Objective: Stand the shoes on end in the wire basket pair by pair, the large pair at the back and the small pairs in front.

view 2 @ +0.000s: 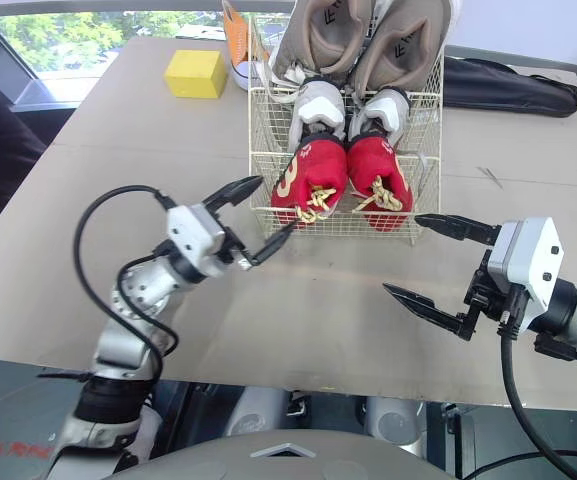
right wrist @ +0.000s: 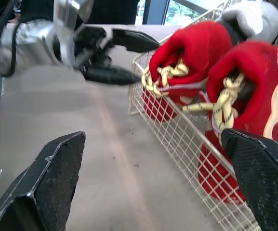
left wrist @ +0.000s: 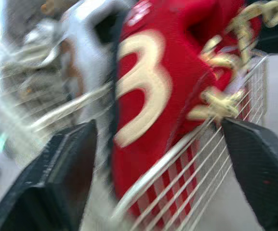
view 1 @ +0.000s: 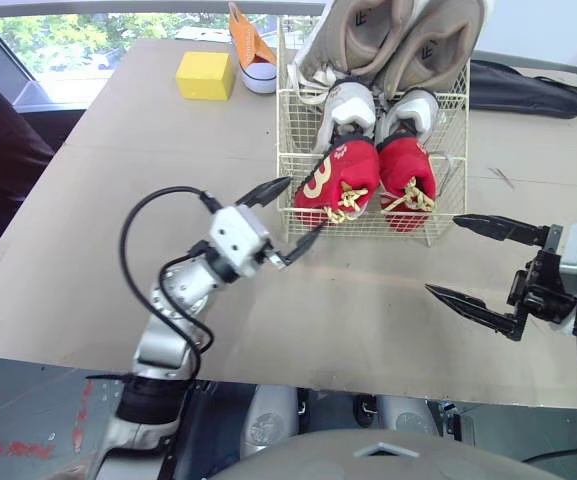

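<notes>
Left end effector [view 1: 304, 204]: released, fingers spread wide, empty. It sits at the front left corner of the wire basket [view 1: 368, 232], just beside the red pair [view 1: 408, 175]. Contact with the wire is possible but cannot be confirmed.

Right end effector [view 1: 442, 254]: released, empty, above the surface [view 1: 368, 320] off the basket's front right corner.

Ahead of both, in the basket, the red pair stands on end. The white pair [view 1: 353, 105] is behind it and the large tan pair [view 1: 408, 40] is rearmost.
</notes>
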`<state>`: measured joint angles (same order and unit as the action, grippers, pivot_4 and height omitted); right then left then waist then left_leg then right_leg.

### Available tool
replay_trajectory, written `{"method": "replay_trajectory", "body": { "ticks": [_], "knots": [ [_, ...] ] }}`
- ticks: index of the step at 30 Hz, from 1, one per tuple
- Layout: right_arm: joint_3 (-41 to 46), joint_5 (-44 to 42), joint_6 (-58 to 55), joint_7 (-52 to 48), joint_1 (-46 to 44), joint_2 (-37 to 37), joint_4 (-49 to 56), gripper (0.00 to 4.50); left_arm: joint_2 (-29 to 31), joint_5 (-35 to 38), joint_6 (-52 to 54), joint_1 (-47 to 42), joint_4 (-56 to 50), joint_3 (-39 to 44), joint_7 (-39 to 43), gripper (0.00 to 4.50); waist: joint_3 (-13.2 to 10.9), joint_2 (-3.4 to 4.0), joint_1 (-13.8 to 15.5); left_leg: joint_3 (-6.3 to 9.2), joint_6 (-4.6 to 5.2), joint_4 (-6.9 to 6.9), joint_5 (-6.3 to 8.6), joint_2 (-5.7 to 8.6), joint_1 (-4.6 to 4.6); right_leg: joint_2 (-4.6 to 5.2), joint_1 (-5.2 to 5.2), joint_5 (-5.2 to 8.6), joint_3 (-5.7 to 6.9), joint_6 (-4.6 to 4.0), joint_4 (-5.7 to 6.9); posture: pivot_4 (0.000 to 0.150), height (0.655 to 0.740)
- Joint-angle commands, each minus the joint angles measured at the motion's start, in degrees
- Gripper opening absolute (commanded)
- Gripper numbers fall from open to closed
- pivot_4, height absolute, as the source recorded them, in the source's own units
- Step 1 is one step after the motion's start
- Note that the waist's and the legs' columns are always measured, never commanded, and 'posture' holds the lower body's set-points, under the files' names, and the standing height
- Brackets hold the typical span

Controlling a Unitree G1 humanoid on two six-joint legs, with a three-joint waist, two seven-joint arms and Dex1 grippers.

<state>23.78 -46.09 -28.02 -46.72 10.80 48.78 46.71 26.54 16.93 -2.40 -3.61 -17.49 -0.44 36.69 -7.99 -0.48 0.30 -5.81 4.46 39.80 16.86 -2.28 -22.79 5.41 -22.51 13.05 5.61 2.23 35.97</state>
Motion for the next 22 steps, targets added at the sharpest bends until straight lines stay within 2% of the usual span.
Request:
{"method": "replay_trajectory", "body": {
  "ticks": [1, 8, 14, 18, 22],
  "knots": [
    [-0.4, 0.9, 1.5, -0.7, -1.9, 0.2, -1.5, 4.50, 3.3, 10.1, 11.9, 2.1, -6.9, 5.2, -0.2, 4.43, -0.1, 0.03, 0.3, 0.00, -0.01, -0.02, -0.01, 0.01, -0.01, 0.00, -0.03, 0.01, 0.01, 0.01, 0.00, 0.150, 0.7400],
    [-1.5, 3.9, 2.9, -3.3, -2.0, 0.2, -6.1, 4.50, 14.9, 30.5, 33.4, 4.7, -15.4, 12.6, 4.2, 4.43, -0.3, -0.20, 0.8, 0.01, -0.27, -0.08, -0.15, 0.13, -0.21, 0.08, -0.12, 0.02, 0.00, 0.02, -0.16, 0.150, 0.7400],
    [3.1, 6.6, 5.2, -5.7, 6.6, -1.6, -7.2, 4.50, 21.5, 34.7, 39.8, 11.3, -15.8, 18.2, 8.7, 4.43, -0.3, -0.20, 0.6, -0.07, -0.40, -0.49, -0.23, 0.15, -0.10, -0.09, -0.14, 0.04, -0.05, 0.06, -0.21, 0.150, 0.7400],
    [6.7, 9.3, 7.5, -7.1, 14.0, -3.9, -8.1, 4.50, 23.4, 33.4, 40.3, 15.2, -14.8, 21.5, 10.6, 4.43, -0.3, -0.20, 0.8, -0.07, -0.48, -0.56, -0.24, 0.13, -0.07, -0.26, -0.19, 0.18, -0.10, 0.22, -0.22, 0.150, 0.7400],
    [7.3, 11.3, 9.6, -7.8, 16.9, -5.0, -9.7, 4.50, 24.3, 31.8, 40.2, 18.1, -14.6, 22.1, 13.0, 4.43, -0.4, -0.17, 0.6, -0.11, -0.71, -0.56, -0.11, 0.13, -0.04, 0.02, -0.21, 0.20, -0.15, 0.26, -0.26, 0.150, 0.7400]
  ]
}}
